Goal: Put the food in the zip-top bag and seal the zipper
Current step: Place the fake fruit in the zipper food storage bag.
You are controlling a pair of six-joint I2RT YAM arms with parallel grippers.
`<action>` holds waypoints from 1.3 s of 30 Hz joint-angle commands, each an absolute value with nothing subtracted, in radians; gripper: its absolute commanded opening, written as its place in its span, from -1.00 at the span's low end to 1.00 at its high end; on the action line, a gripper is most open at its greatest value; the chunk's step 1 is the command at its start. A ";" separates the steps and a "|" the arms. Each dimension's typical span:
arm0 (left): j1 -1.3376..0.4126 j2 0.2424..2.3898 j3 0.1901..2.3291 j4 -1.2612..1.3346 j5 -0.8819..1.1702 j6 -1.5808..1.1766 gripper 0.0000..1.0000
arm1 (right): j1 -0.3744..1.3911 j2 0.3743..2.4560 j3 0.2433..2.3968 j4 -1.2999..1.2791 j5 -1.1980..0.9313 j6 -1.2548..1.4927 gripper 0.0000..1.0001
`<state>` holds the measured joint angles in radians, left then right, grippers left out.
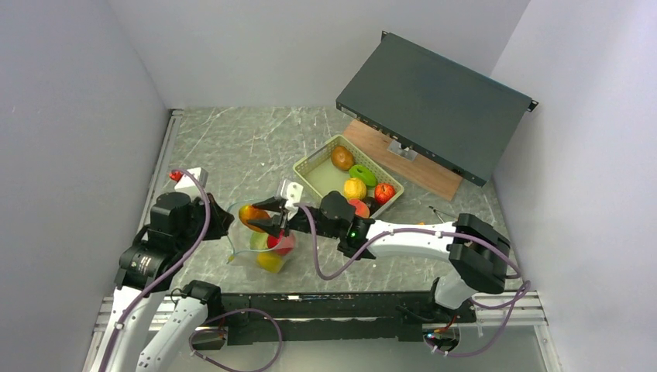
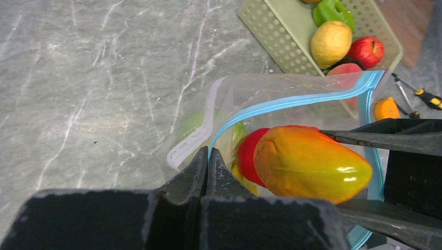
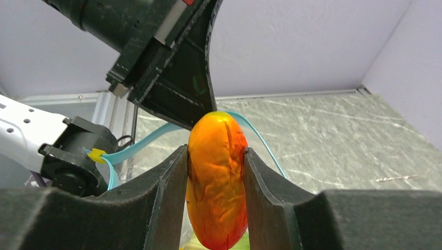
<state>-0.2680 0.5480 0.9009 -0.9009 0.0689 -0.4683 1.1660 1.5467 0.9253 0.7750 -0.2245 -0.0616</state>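
- Two grippers, both busy. The left gripper (image 2: 207,156) has its fingers pressed fully together on the rim of the bag (image 2: 292,86), right at the blue zipper (image 2: 292,100). It holds the mouth up and open, left of centre in the top view.
- And the right one?
- The right gripper (image 3: 215,150) is partly spread, its fingers clamped on both sides of an orange-yellow fruit (image 3: 216,198) at the bag mouth.
- Is it inside?
- Not let go. In the left wrist view it sits within the loop of the zipper, beside a red piece (image 2: 249,156) that lies in the bag. Reads as mid-loading.
- What's left?
- The basket (image 2: 276,31), upper right of that view, holds a yellow fruit (image 2: 332,42), a red apple (image 2: 367,50), a green piece (image 2: 331,10) and more. Well short of done, and the zipper is unsealed.
- Next move?
- Probably lower the fruit past the rim, spread the fingers, and back out without snagging the floppy plastic. The left should hold the mouth wide meanwhile.
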 commanded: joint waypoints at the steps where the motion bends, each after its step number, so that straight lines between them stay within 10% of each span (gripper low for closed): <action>1: -0.267 0.543 0.892 -0.912 0.003 -0.390 -1.00 | 1.167 1.574 0.952 0.776 -0.201 -0.076 -1.00; 11: -0.267 0.449 0.826 -0.840 0.003 -0.409 -1.00 | 1.165 1.584 0.963 0.730 -0.103 -0.219 -0.96; 21: -0.267 0.443 0.825 -0.847 -0.032 -0.421 -1.00 | 1.161 1.536 1.026 0.495 0.107 -0.164 0.44; 32: -0.266 0.476 0.851 -0.894 -0.051 -0.460 -1.00 | 1.160 1.515 1.444 -0.383 0.240 0.375 0.47; 39: -0.267 0.486 0.856 -0.883 -0.042 -0.484 -1.00 | 1.163 1.588 1.518 -0.496 0.207 0.649 0.50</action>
